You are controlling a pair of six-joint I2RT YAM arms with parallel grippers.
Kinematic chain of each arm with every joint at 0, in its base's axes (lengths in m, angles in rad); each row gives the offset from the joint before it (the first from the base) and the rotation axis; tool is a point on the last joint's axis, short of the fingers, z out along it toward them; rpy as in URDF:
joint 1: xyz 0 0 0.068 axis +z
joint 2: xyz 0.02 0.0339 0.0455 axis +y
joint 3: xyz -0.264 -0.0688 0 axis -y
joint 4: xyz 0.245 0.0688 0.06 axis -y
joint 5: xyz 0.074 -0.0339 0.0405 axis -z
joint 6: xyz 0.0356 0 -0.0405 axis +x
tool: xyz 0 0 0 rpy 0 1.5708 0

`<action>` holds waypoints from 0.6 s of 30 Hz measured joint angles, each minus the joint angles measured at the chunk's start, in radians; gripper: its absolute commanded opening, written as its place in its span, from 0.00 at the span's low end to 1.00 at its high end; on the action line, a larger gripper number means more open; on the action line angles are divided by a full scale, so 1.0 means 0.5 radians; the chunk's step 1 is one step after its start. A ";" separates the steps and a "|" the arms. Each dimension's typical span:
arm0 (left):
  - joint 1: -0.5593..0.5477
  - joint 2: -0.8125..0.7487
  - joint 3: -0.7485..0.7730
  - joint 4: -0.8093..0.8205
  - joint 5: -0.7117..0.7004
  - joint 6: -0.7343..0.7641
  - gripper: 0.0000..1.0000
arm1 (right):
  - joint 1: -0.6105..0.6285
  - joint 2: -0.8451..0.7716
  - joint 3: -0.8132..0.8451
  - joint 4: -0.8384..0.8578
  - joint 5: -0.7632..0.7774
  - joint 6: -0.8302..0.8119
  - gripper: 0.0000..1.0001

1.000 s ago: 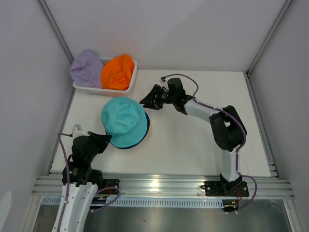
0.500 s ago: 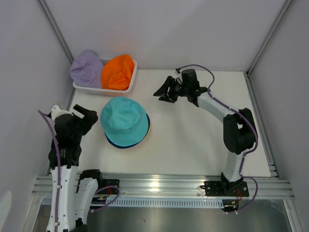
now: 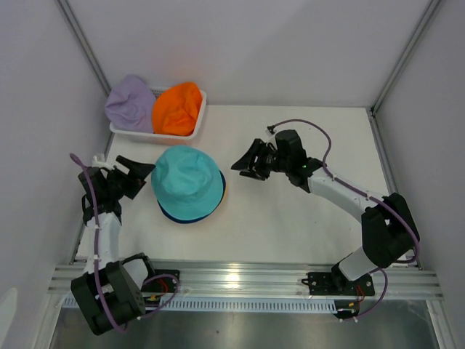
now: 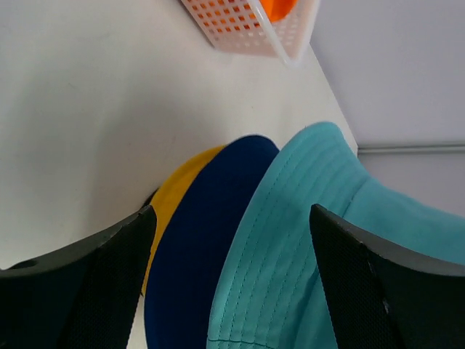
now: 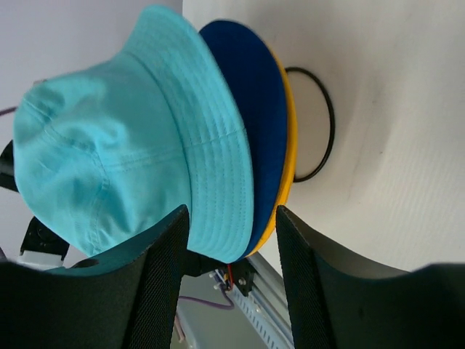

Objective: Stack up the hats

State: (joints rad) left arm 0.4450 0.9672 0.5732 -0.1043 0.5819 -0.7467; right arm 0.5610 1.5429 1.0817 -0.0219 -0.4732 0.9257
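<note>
Left gripper [image 3: 142, 178] is pointed at the stack, jaws spread wide, nothing gripped; teal hat [image 3: 187, 178], stacked on navy hat [image 4: 196, 254] and yellow hat [image 4: 168, 211], is seen just ahead of its fingertips. Right gripper [image 3: 240, 164] is extended, jaws apart, empty, stack ahead, untouched

My rig sits in a lab test cell — plain white panel walls [image 3: 254, 43], alu frame posts [image 3: 404, 57], white table [image 3: 290, 225], arm bases [image 3: 341, 282] bolted to an alu rail [image 3: 247, 276] w/ loose cables [image 3: 299, 122].
</note>
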 measured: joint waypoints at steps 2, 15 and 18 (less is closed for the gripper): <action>0.001 0.004 -0.082 0.077 0.110 -0.029 0.88 | 0.070 -0.005 -0.018 0.031 0.044 0.024 0.54; 0.007 0.146 -0.259 0.659 0.430 -0.255 0.84 | 0.167 0.073 -0.029 0.246 0.214 0.146 0.52; 0.007 0.156 -0.275 0.707 0.432 -0.278 0.82 | 0.180 0.112 -0.029 0.255 0.225 0.153 0.53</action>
State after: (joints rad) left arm 0.4484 1.0451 0.4355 0.2493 0.7979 -0.8856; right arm 0.6510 1.5990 1.0672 0.1055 -0.3607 1.0019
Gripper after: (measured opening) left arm 0.834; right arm 0.529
